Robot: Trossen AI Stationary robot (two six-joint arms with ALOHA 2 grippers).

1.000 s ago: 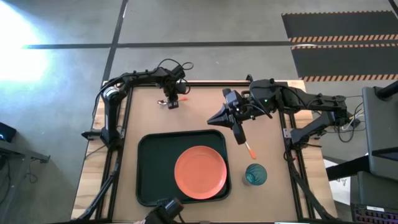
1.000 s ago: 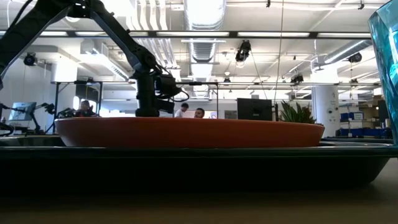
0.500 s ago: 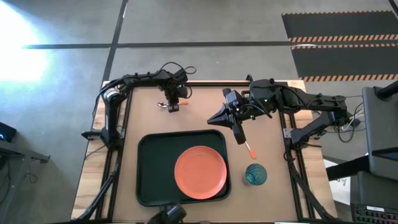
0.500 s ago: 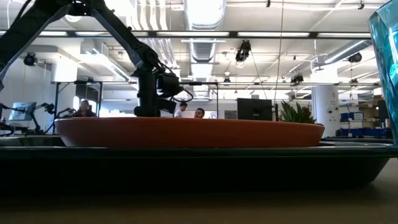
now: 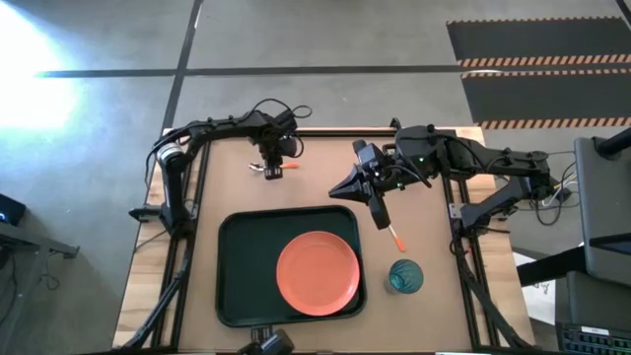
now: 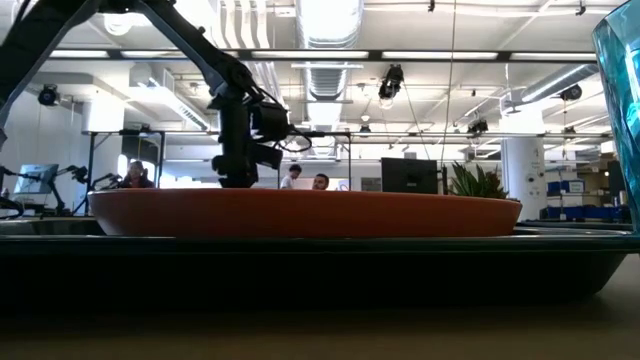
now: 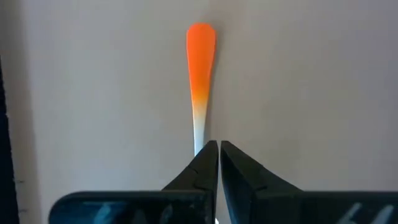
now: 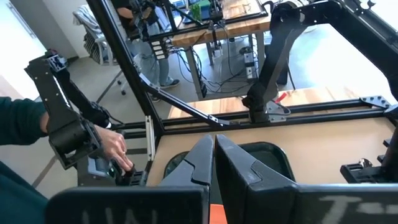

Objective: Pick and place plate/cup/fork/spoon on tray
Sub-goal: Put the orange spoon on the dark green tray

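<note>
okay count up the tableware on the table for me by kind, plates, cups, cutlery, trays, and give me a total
Plates: 1, the plate
Cups: 1, the cup
Orange-handled cutlery: 2, one at the left gripper, one by the right gripper
Trays: 1, the tray
Total: 5

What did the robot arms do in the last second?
The left end effector, shut above the orange-handled silver spoon, rose off the table without it, as the low view shows. The right end effector, orange-red round plate, teal plastic cup and dark green tray stayed put.
</note>
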